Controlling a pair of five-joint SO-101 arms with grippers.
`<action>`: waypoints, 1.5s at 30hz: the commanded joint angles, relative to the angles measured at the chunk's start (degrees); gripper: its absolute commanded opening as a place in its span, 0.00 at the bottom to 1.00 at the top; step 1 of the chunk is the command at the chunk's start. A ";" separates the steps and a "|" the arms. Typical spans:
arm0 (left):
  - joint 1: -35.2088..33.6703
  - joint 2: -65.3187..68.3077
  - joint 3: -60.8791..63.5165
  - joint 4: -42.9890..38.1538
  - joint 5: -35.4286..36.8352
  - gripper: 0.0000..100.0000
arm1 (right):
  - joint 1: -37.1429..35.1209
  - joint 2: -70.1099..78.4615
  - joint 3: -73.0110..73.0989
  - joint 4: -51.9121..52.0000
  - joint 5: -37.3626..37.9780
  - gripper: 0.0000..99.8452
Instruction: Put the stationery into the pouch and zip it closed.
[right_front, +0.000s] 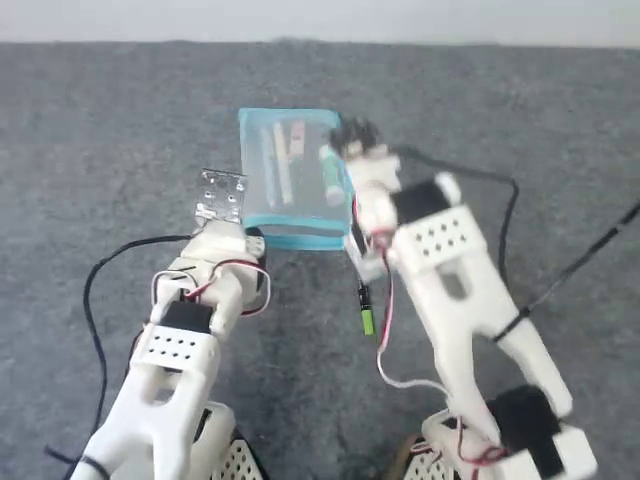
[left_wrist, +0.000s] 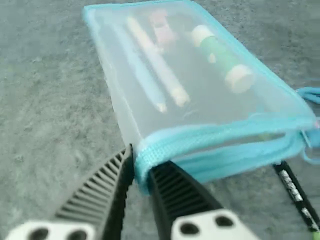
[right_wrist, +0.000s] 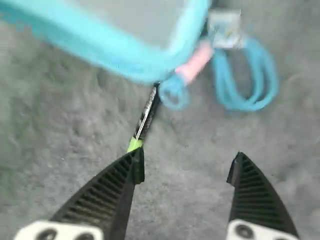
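My high camera looks down over the whole table (right_front: 90, 130); my two wrist cameras sit low and close, facing forward — all three share the zipper edge of the pouch (right_front: 290, 235).

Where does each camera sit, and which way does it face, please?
High view: fixed overhead, looking down at the pouch; both arms show.
Left wrist view: on the left arm, facing the pouch; left tool shut on its corner.
Right wrist view: on the right arm, facing the pen; right tool open.
Shared: all show pouch and pen.

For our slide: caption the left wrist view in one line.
Left gripper pinches the corner of a translucent blue pouch; pencils and glue stick inside.
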 joint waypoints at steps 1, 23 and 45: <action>1.32 -0.70 -1.98 -2.29 -2.99 0.01 | 0.66 -5.23 11.96 -8.31 0.97 0.26; -11.78 -0.62 -3.38 -2.37 4.84 0.01 | -9.27 -0.13 20.84 -21.76 -3.69 0.25; -11.87 -0.62 -2.77 -2.20 4.84 0.01 | 4.70 9.89 15.56 -15.16 0.09 0.13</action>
